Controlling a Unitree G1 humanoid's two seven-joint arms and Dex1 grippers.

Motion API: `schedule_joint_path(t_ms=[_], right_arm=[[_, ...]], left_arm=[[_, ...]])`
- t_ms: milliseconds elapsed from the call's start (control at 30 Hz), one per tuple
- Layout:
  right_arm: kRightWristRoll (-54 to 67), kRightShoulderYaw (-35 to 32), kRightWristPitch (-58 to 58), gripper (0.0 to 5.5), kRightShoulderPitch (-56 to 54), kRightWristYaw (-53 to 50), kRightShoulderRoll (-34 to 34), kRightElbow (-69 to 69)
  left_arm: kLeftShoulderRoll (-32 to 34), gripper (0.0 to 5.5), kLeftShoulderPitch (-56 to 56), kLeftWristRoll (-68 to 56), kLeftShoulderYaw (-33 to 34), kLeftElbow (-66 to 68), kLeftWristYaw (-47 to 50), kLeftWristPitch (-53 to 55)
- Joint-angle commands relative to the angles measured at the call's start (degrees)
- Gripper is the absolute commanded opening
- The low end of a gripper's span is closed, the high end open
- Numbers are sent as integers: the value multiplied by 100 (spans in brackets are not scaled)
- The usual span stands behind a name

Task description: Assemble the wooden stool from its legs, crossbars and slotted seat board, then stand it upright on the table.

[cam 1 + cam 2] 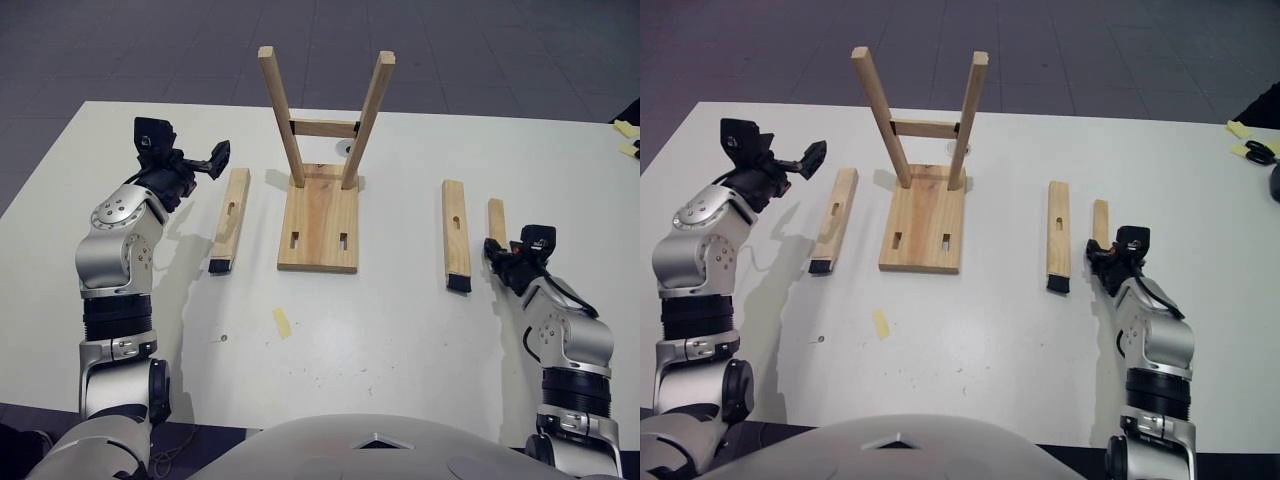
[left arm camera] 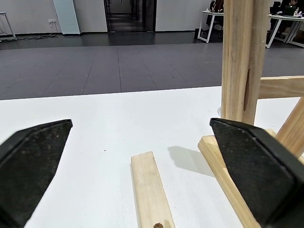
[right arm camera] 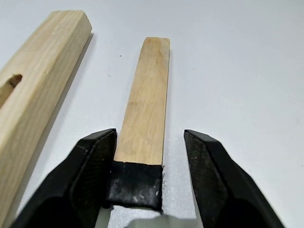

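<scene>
Right claw [image 3: 149, 135] open astride the crossbar [image 3: 146, 85] at its black-tipped end in the wrist view, left claw [image 2: 141, 124] open near a loose leg [image 2: 148, 187], seat board [image 1: 318, 228] flat on the surface [image 1: 400, 330].

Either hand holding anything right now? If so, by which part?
Nothing held. Left hand is open and empty. Right hand is open, straddling the black-tipped end of the thin crossbar, not clamped.
</scene>
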Motion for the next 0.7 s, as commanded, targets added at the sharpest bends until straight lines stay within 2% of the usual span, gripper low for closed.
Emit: schedule_joint_path(t_ms=[33, 133, 333, 467, 567, 700], right_arm=[[-170, 65, 350, 179, 236, -128, 111, 377], [-217, 57, 217, 133, 156, -165, 145, 382], [-559, 53, -533, 132, -83, -348, 106, 48], [-1215, 222, -2263, 132, -492, -481, -9, -851], [-1677, 622, -3535, 132, -706, -285, -51, -1465], [-1863, 1244, -4140, 132, -716, 141, 22, -1958]], left_arm=[[-29, 540, 28, 80, -23, -23, 25, 55], [-73, 540, -18, 76, 11, 17, 79, 64], [-169, 540, -360, -226, 320, 46, 276, 324], [-528, 540, -1207, -1944, 988, -625, 260, 1503], [-618, 540, -1647, -3548, 1391, -807, 184, 2512], [-701, 540, -1528, -5286, 1398, -862, 61, 3619]])
